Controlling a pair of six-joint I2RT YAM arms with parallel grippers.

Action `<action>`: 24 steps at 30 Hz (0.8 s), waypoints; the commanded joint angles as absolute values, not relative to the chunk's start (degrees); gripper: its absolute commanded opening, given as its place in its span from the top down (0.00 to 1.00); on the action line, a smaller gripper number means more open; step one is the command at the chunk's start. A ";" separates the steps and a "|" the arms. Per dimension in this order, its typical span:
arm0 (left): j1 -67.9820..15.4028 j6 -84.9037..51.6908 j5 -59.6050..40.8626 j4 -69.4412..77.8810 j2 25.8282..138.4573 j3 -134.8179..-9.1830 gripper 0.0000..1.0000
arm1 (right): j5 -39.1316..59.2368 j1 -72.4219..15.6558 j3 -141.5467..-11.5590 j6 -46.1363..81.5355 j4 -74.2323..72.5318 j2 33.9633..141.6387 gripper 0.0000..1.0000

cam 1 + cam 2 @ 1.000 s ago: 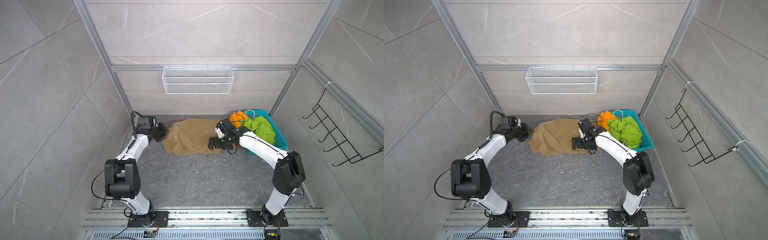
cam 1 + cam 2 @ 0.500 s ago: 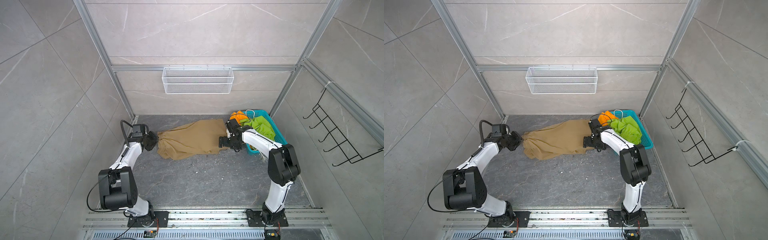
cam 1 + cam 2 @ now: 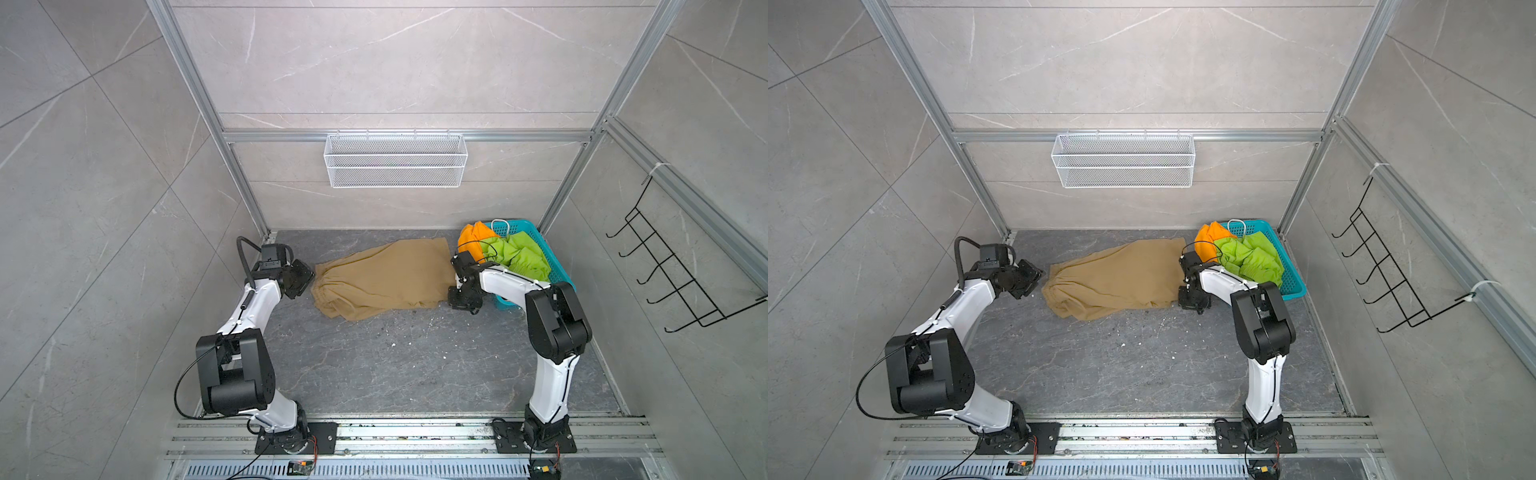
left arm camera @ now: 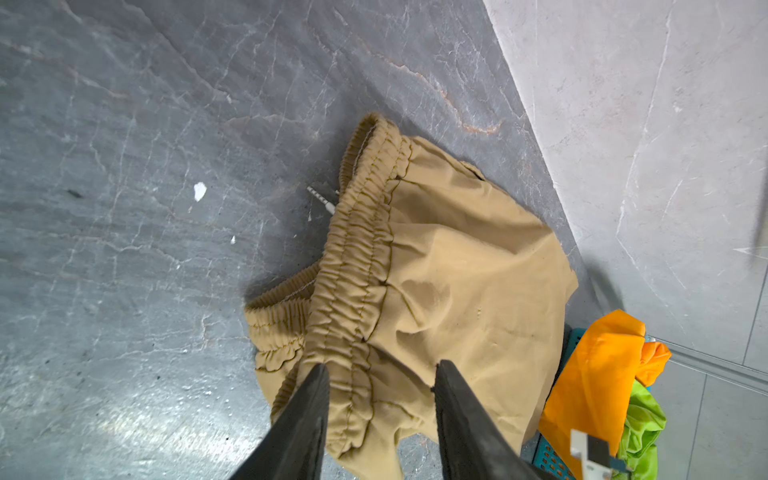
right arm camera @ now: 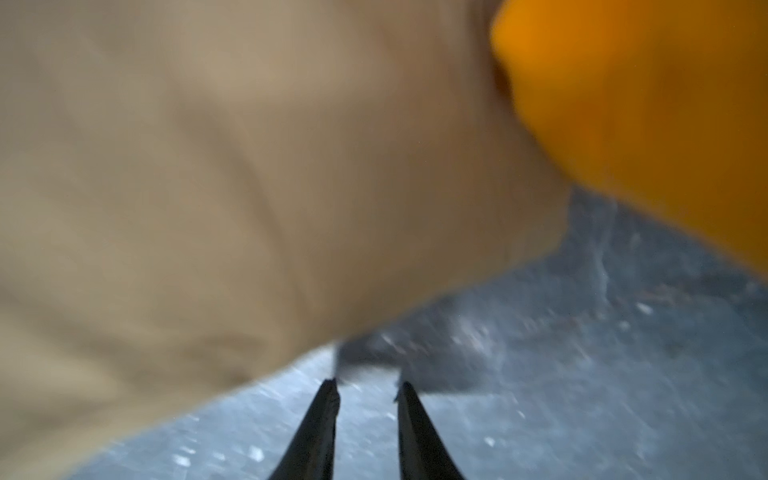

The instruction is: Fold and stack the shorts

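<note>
Top views: I saw the khaki shorts (image 3: 386, 278) spread on the floor (image 3: 374, 365) mid-frame, waistband at the left. Left gripper (image 3: 306, 281) sat just beside that end, right gripper (image 3: 1185, 300) at the opposite edge. Orange shorts (image 3: 471, 241) and green shorts (image 3: 519, 257) were piled in the teal basket (image 3: 555, 266), right of centre.

Left wrist: fingers (image 4: 307, 415) moderately apart, waistband (image 4: 357, 249) showing between them, nothing pinched.

Right wrist, blurred: narrow gap, bare floor between, nothing held.
</note>
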State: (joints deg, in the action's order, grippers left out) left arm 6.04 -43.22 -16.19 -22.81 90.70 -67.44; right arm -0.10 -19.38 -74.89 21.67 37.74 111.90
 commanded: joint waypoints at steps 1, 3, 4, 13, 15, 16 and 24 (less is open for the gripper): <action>6.23 -41.84 -17.98 -24.52 95.09 -72.48 0.54 | -3.59 -18.54 -70.40 20.05 38.02 106.21 0.87; 6.19 -42.17 -19.16 -24.03 98.00 -74.19 0.54 | -4.01 -18.56 -68.27 19.86 38.01 104.51 0.90; 6.19 -41.82 -19.17 -23.65 99.76 -75.34 0.54 | -4.62 -18.62 -67.50 19.78 38.27 104.00 0.90; 5.97 -32.42 -13.61 -34.34 120.67 -96.94 0.54 | -2.04 -18.59 -70.23 20.04 39.52 101.54 0.41; 6.15 -31.71 -12.99 -32.71 122.44 -98.31 0.54 | -1.12 -18.53 -71.16 20.20 39.64 101.36 0.28; 6.18 -31.29 -13.74 -33.43 124.14 -100.38 0.54 | -0.72 -18.57 -71.61 20.21 39.72 101.37 0.24; 6.17 -31.95 -19.95 -31.82 130.47 -105.99 0.54 | 0.98 -18.57 -73.59 20.70 40.19 102.27 0.18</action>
State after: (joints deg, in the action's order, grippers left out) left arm 6.04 -32.69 -16.62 -32.88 130.19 -104.44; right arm -0.40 -18.52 -72.14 19.90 38.79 103.11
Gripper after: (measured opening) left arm 0.458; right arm 0.819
